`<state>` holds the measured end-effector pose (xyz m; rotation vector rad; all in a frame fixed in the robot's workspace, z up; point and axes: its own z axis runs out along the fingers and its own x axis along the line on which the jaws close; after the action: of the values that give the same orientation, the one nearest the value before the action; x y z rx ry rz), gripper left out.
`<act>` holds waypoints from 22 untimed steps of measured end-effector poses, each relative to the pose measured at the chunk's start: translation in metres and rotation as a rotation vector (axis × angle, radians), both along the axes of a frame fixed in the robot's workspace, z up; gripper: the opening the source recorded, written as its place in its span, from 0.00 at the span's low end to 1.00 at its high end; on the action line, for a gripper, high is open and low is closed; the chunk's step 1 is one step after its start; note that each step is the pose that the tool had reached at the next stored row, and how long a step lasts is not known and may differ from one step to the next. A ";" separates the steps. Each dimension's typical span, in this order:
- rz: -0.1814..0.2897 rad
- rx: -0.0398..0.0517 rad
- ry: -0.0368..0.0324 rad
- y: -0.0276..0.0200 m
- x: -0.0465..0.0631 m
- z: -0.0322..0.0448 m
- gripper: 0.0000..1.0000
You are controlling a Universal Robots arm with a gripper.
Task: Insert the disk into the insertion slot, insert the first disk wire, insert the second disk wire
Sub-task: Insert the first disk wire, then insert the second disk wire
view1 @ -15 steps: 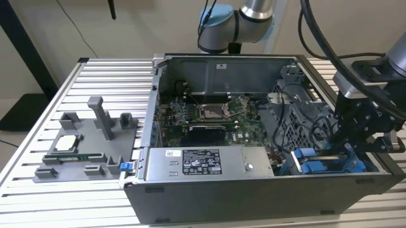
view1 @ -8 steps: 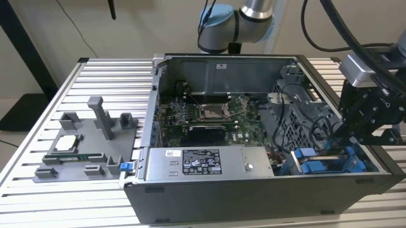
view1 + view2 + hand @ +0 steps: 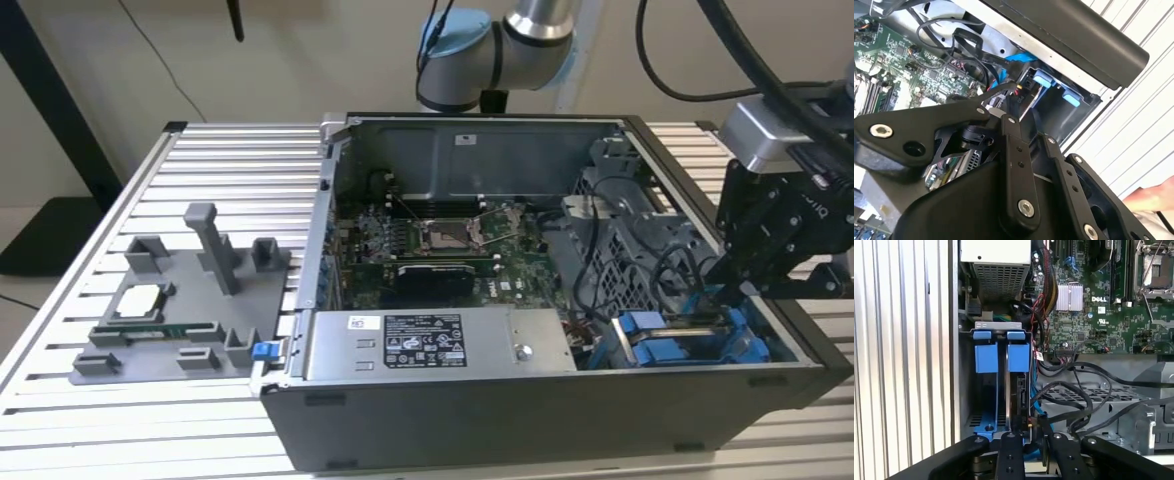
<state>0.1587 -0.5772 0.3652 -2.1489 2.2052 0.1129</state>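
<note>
Gripper (image 3: 1030,442) at insertion slot (image 3: 996,325); disk (image 3: 1019,390) inside.

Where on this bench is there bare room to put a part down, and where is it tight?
Free: bare table slats beyond the grey fixture, and the strip in front of it. Crowded: the insertion slot corner of the case, with cables and the gripper above it.
</note>
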 end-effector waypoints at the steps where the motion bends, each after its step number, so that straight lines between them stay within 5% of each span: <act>1: 0.000 -0.0001 0.0000 0.0005 0.000 0.0001 1.00; 22: 0.000 -0.0002 0.0000 0.0191 0.014 0.0049 1.00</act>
<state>0.1724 -0.5582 0.3702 -2.1490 2.2054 0.1128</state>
